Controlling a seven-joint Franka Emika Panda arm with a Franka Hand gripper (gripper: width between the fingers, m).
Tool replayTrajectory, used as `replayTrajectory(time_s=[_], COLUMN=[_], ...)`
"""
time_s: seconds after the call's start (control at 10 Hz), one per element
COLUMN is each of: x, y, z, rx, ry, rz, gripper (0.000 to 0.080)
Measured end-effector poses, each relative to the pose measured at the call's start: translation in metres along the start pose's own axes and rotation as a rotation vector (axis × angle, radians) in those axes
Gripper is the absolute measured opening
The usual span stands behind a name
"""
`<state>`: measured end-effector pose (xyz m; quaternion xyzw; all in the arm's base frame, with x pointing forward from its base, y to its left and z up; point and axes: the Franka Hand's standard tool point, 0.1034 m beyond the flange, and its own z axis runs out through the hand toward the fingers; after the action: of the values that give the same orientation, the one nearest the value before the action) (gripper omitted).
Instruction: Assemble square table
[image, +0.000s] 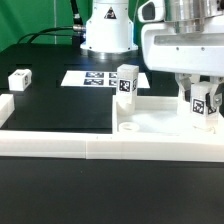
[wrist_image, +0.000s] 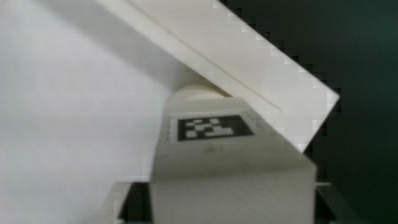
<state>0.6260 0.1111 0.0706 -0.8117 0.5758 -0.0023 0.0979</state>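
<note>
The white square slab (image: 160, 122) lies flat on the exterior view's right, against the border bars. One tagged white leg block (image: 126, 86) stands upright on the slab's far left part. My gripper (image: 203, 104) is shut on a second tagged leg block (image: 203, 110) and holds it upright over the slab's right corner. I cannot tell whether it touches the slab. In the wrist view this leg (wrist_image: 217, 140) fills the space between my dark fingers (wrist_image: 135, 202), with the gripper (wrist_image: 222, 206) around it and the slab (wrist_image: 71, 100) beneath. A third leg block (image: 20, 80) lies on the black table at the left.
A long white border bar (image: 90, 147) runs along the front and another stub (image: 5, 108) sits at the left. The same kind of bar (wrist_image: 249, 60) crosses the wrist view beside the held leg. The marker board (image: 92, 77) lies before the robot base (image: 107, 30).
</note>
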Motion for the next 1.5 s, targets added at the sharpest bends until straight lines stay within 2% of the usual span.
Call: replayTrajectory(time_s=[0.2, 0.3, 0.4, 0.6, 0.7, 0.8, 0.9, 1.2, 1.4, 1.5], x=[-0.008, -0.007, -0.008, -0.007, -0.002, -0.002, -0.007, -0.007, 0.009, 0.013], y=[-0.001, -0.001, -0.001, -0.001, -0.007, -0.012, -0.013, -0.012, -0.009, -0.008], z=[0.000, 0.000, 0.000, 0.000, -0.003, -0.004, -0.003, -0.002, -0.003, -0.004], rx=[-0.011, -0.011, -0.011, -0.008, 0.033, 0.066, 0.088, 0.081, 0.066, 0.063], ry=[0.007, 0.001, 0.000, 0.001, 0.017, 0.041, 0.060, 0.068, 0.086, 0.091], rz=[0.460, 0.557, 0.531, 0.489, 0.313, 0.094, -0.123, -0.320, -0.641, -0.712], gripper=[0.0293, 0.0293, 0.0293, 0.0539, 0.0539, 0.0625, 0.0645, 0.0648, 0.0649, 0.0649])
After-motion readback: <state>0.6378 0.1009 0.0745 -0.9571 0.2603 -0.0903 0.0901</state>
